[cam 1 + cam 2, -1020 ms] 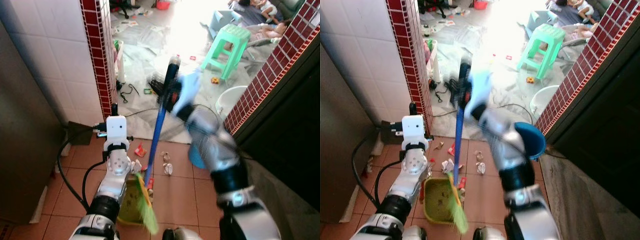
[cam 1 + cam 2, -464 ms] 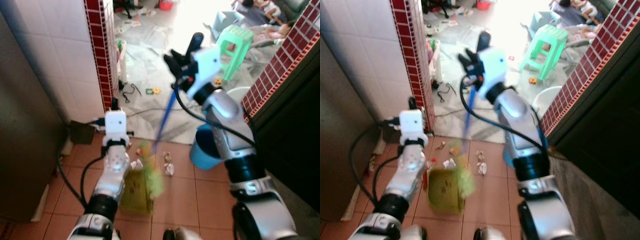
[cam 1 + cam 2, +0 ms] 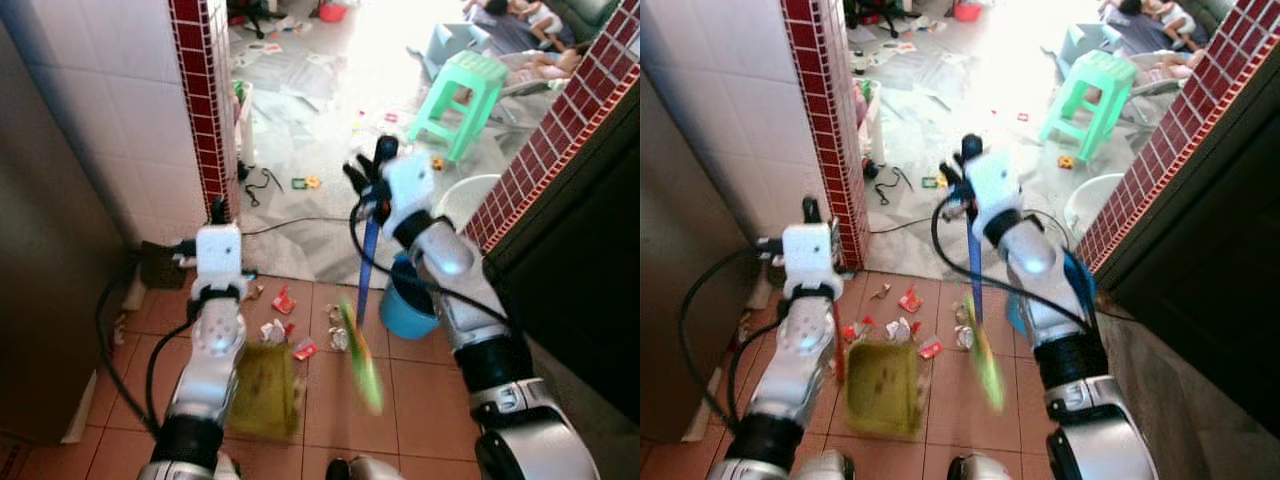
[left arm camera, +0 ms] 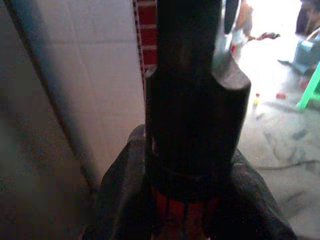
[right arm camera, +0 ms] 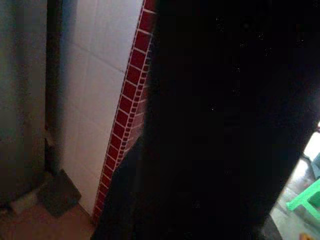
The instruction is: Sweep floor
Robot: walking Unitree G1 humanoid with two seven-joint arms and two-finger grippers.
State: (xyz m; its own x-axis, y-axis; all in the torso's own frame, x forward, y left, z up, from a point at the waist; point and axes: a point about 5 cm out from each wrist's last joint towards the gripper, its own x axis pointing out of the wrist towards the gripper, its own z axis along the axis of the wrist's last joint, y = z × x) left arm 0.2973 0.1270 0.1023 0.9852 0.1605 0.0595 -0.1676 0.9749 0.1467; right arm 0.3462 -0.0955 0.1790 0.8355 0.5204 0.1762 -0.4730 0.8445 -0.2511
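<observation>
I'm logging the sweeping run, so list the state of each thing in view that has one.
Broom: held by right end effector, green bristles blurred.
Dustpan: on the floor, handle held by left end effector.
Litter scraps: unswept, on tiles beyond the dustpan.
Blue bucket: upright.

No lettering, label, brand or number can be read anywhere in these views. The scraps of wrapper (image 3: 283, 300) on the tiled floor (image 3: 340, 400) show colour, but any print on them is too small and blurred to make out.

Blue-handled broom (image 3: 366, 270), green bristles; olive dustpan (image 3: 262, 390); mint stool (image 3: 457, 95).
</observation>
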